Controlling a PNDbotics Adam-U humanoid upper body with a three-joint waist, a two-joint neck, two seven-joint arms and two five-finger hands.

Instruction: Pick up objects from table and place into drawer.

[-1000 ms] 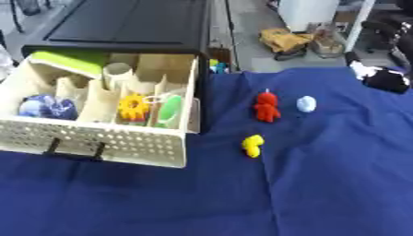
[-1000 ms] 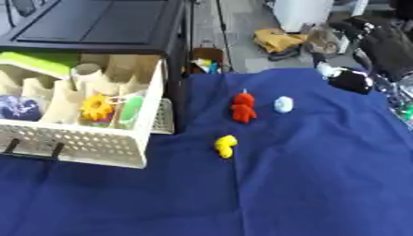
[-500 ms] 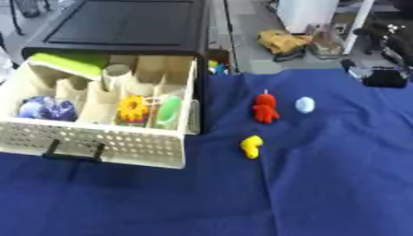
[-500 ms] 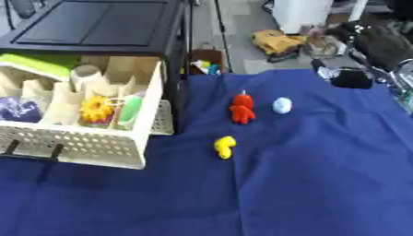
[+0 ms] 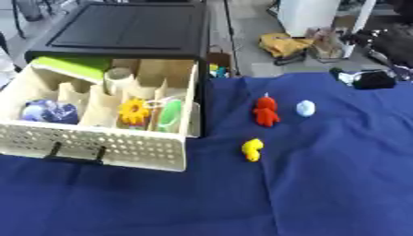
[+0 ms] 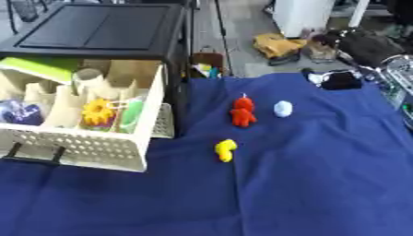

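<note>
1. Fingers of the right hand (image 6: 339, 81): whether apart or together cannot be told; it shows only as a black shape with a pale patch at the far right edge of the blue cloth (image 5: 322, 189), and that it is the hand at all is a judgement; left hand absent from both views.
2. Task items still on the cloth, all left of that hand and nearer the camera: a pale blue ball (image 5: 305, 108) closest to it; a red figure (image 5: 264, 111) just beside the ball; a yellow toy (image 5: 252, 149) further toward the camera, apart from both.
3. Drawer (image 5: 121, 148): pulled open from the black cabinet (image 5: 129, 30), well left of the hand beyond the three items; divided compartments already hold a yellow flower (image 5: 134, 111), a green piece and a blue object.
4. Handling, as judged: all three look small and light; the ball may roll if nudged, so close round its middle from above; the red figure is best pinched across its body; the yellow toy across its thicker part.
5. Risk: the cloth is wrinkled and may drag under a low approach.
</note>
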